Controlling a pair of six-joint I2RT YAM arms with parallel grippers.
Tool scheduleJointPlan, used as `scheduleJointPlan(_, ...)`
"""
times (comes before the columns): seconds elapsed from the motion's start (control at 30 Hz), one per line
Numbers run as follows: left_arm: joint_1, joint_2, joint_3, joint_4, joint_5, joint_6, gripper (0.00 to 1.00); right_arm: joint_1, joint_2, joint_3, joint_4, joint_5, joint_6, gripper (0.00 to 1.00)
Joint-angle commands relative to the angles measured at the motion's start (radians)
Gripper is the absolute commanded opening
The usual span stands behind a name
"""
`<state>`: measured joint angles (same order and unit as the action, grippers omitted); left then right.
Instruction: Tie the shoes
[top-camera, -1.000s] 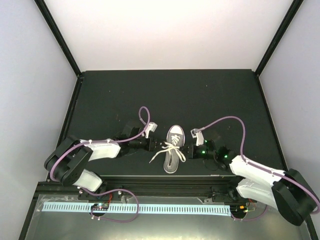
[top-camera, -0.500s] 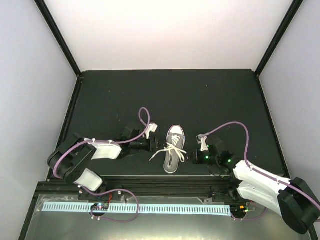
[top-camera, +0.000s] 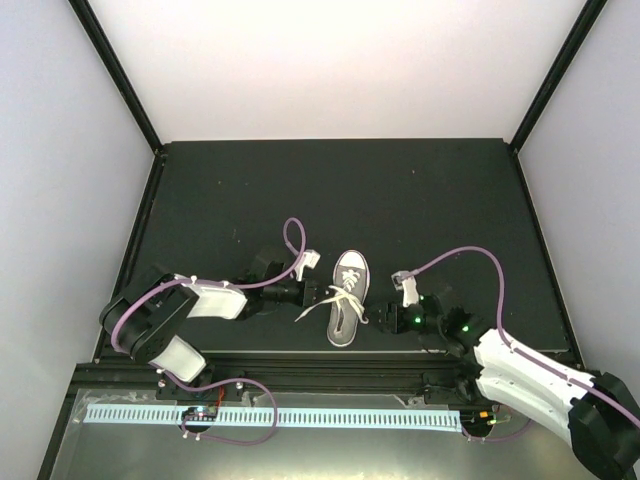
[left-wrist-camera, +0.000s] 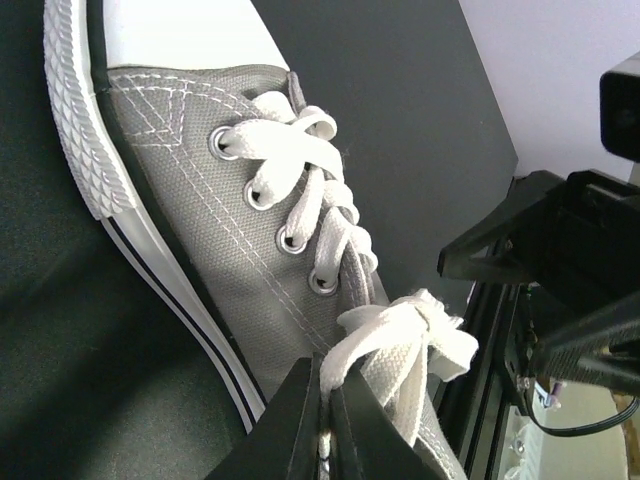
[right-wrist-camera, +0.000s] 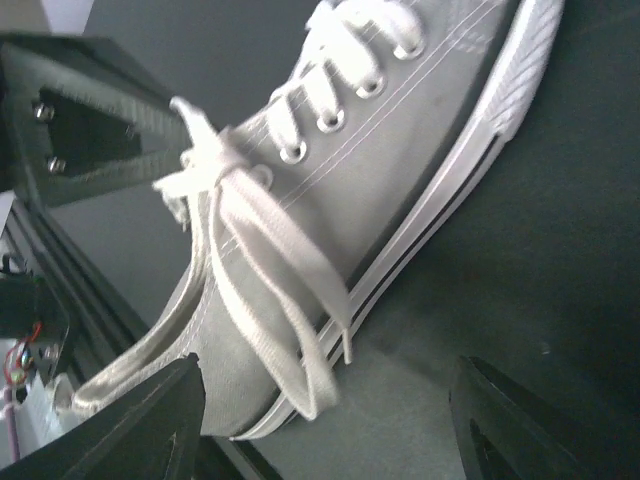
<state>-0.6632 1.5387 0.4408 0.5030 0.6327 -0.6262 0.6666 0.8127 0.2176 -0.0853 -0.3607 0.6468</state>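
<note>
Showing a small grey canvas sneaker (top-camera: 346, 290) flat on its white sole, near the front edge of the dark surface (top-camera: 400, 190), about midway across. Points its white toe cap (top-camera: 349, 264) at the far wall and its heel at the arm bases. Carries white laces (left-wrist-camera: 300, 195) crossed through the metal eyelets and gathered into a loose knot (left-wrist-camera: 415, 322) over the tongue. Drapes one long loop and one loose lace end down the right flank as far as the rim of the sole. Sends a trailing strand (top-camera: 308, 313) out leftward onto the surface. Sits between both hands, close to each.

Finds the left hand (top-camera: 318, 297) low and just beside the sneaker's left flank, pointing rightward. Presses the left fingers (left-wrist-camera: 290, 430) tight together, pinching a held strand (left-wrist-camera: 345, 362) that rises from between them to the knot.

Places the right hand (top-camera: 385, 315) just off the right flank, level with the heel half and apart from the canvas. Spreads the right fingers (right-wrist-camera: 140, 430) wide, with nothing gripped between them. Frames the draped laces and the sole in the gap, from a little way back.
</note>
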Motion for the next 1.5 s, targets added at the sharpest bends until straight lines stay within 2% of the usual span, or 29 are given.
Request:
scheduleJointPlan(0.0,-0.01,0.0,0.035,0.026,0.018,0.008,0.02,0.04,0.006,-0.027,0.055,-0.058,-0.04,0.69)
scheduleJointPlan(0.17,-0.016,0.001,0.037,0.021,0.014,0.005,0.01,0.075,0.119,0.023,0.078,-0.041,-0.086,0.68)
scheduleJointPlan(0.3,-0.02,0.0,0.039,0.014,0.006,0.005,0.02,0.105,0.206,0.067,0.09,-0.027,-0.114,0.6)
scheduleJointPlan(0.47,-0.021,-0.004,0.042,0.005,-0.002,0.005,0.02,0.111,0.26,0.083,0.106,-0.019,-0.131,0.45)
scheduleJointPlan(0.53,-0.021,-0.007,0.044,-0.001,-0.003,0.01,0.02,0.111,0.264,0.083,0.105,-0.011,-0.138,0.35)
scheduleJointPlan(0.6,-0.021,-0.013,0.049,-0.017,-0.01,0.02,0.02,0.112,0.269,0.087,0.08,0.023,-0.144,0.14)
scheduleJointPlan(0.67,-0.021,-0.022,0.06,-0.057,-0.028,0.039,0.02,0.112,0.275,0.089,0.043,0.061,-0.145,0.02)
scheduleJointPlan(0.87,-0.016,-0.042,0.089,-0.15,-0.116,0.056,0.02,0.111,0.23,0.057,-0.027,0.122,-0.094,0.02)
scheduleJointPlan(1.17,0.002,-0.058,0.087,-0.184,-0.196,0.032,0.02,0.111,0.19,0.011,-0.057,0.127,-0.008,0.02)
scheduleJointPlan(1.47,0.01,-0.072,0.075,-0.189,-0.23,0.02,0.02,0.11,0.221,0.025,-0.067,0.139,0.0,0.02)
